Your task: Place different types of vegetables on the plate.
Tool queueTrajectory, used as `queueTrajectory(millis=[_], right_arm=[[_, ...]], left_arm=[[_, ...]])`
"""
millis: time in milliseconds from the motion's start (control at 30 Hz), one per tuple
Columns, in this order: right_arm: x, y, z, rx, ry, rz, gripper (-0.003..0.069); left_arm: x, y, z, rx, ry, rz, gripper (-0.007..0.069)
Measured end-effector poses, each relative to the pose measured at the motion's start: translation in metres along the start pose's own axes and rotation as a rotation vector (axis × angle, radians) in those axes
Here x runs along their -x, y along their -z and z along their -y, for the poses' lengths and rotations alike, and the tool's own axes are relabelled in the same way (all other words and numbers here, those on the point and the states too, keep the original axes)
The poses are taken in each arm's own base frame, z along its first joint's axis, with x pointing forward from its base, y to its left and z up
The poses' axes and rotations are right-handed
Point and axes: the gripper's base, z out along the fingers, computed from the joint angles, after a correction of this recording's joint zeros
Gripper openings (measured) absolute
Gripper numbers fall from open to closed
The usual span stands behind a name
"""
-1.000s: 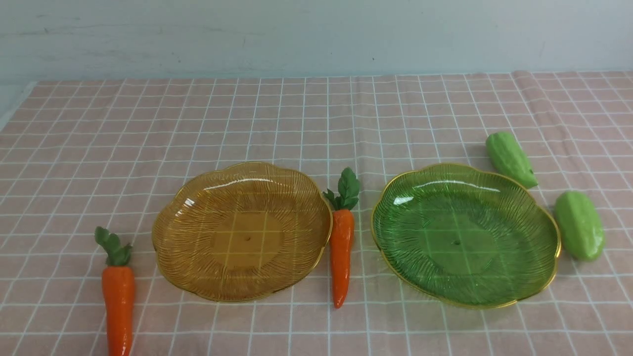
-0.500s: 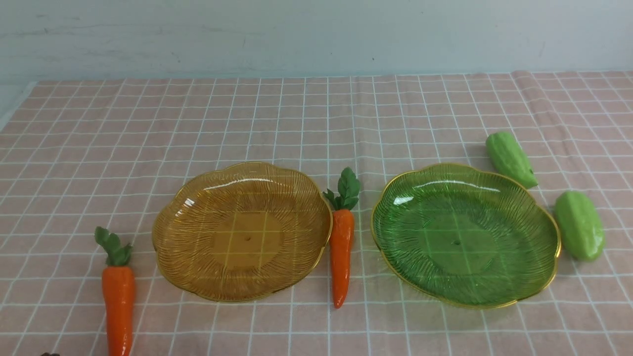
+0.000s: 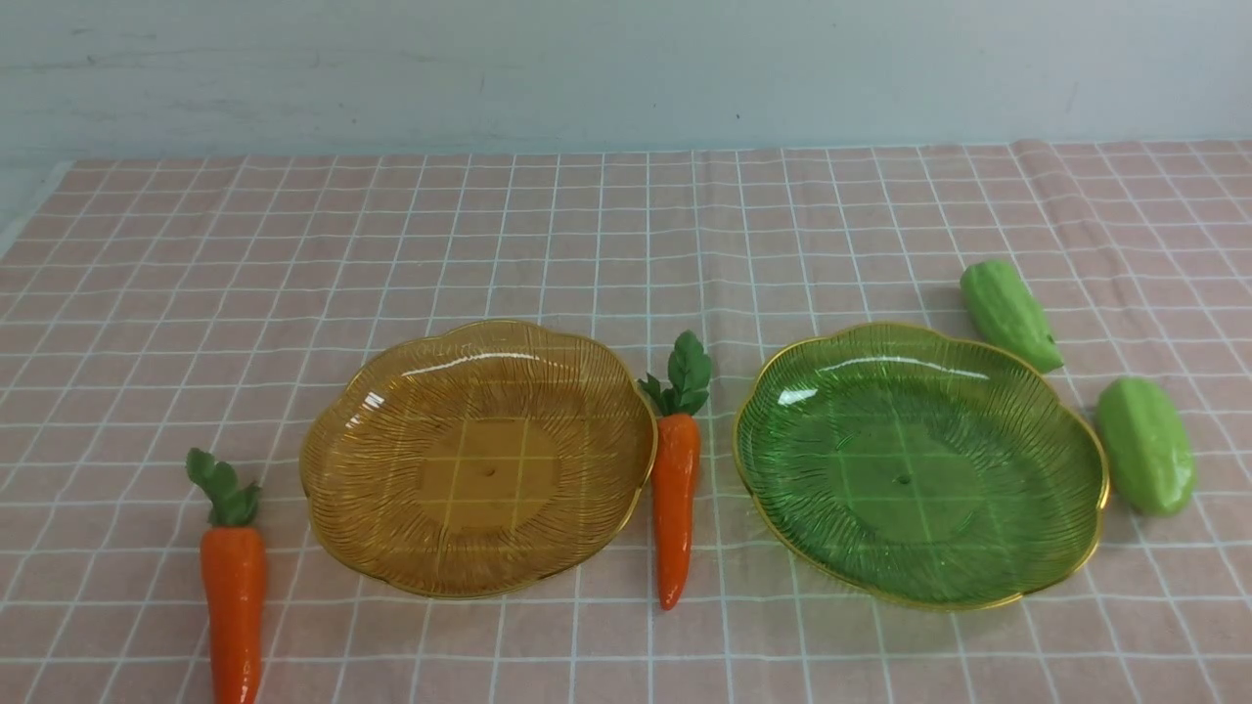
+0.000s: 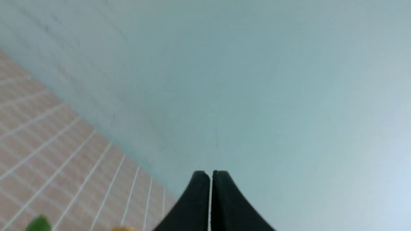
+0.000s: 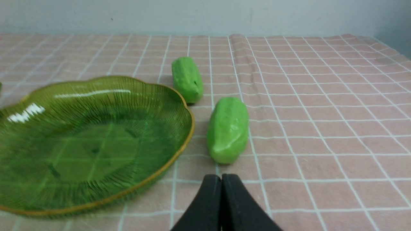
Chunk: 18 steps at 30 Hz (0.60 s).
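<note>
An amber plate (image 3: 372, 469) and a green plate (image 3: 1027, 548) lie side by side on the checked cloth, both bare. One orange carrot (image 3: 233, 596) lies left of the amber plate, another carrot (image 3: 675, 489) between the plates. Two light-green gourds (image 3: 1007, 313) (image 3: 1144, 445) lie right of the green plate (image 5: 154, 179). Neither arm shows in the front view. My right gripper (image 5: 221, 175) is shut and empty, well above the cloth and well short of the nearer gourd (image 5: 228, 130); the farther gourd (image 5: 187, 78) lies beyond. My left gripper (image 4: 210, 172) is shut, empty, facing the wall.
The pink checked cloth (image 3: 626, 225) covers the table, with a raised fold (image 3: 1051, 186) running down its right side. A pale wall (image 3: 626, 68) stands behind. The cloth's left edge (image 3: 29, 210) shows at the far left.
A small dark tip that showed at the bottom left edge of the front view half a second ago is gone. The vegetables and plates have not moved.
</note>
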Motion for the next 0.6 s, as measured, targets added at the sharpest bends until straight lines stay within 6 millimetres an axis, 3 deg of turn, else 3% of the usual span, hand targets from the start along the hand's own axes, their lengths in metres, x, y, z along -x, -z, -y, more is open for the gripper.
queueTrajectory(millis=[133, 200, 233, 300, 367, 400, 433, 467, 600], right_arm=[[0.012, 0.001, -0.004, 0.054, -0.231, 0.125, -0.0017], [0.022, 0.003, -0.004, 0.096, -0.446, 0.231, -0.0017], [0.023, 0.003, -0.004, 0.100, -0.463, 0.243, -0.0017], [0.028, 0.004, -0.003, 0.117, -0.569, 0.295, -0.0017], [0.030, 0.005, -0.002, 0.121, -0.597, 0.314, -0.0017], [0.031, 0.005, -0.002, 0.123, -0.610, 0.328, -0.0017], [0.031, 0.005, -0.002, 0.123, -0.613, 0.329, -0.0017], [0.032, 0.006, -0.001, 0.125, -0.625, 0.341, -0.0017], [0.032, 0.006, -0.001, 0.126, -0.631, 0.344, -0.0017]], left_arm=[[0.027, 0.000, 0.025, -0.067, 0.036, 0.105, -0.0003], [0.052, -0.005, 0.067, -0.142, -0.095, 0.021, -0.0003], [0.051, -0.006, 0.067, -0.137, -0.106, 0.016, -0.0003], [0.056, -0.018, 0.087, -0.142, -0.203, -0.122, -0.0003], [0.054, -0.030, 0.097, -0.134, -0.273, -0.246, -0.0003], [0.048, -0.048, 0.105, -0.112, -0.332, -0.418, -0.0003], [0.048, -0.048, 0.105, -0.111, -0.336, -0.418, -0.0003], [0.034, -0.071, 0.105, -0.050, -0.392, -0.663, -0.0003], [-0.001, -0.115, 0.075, 0.204, -0.483, -1.139, -0.0003]])
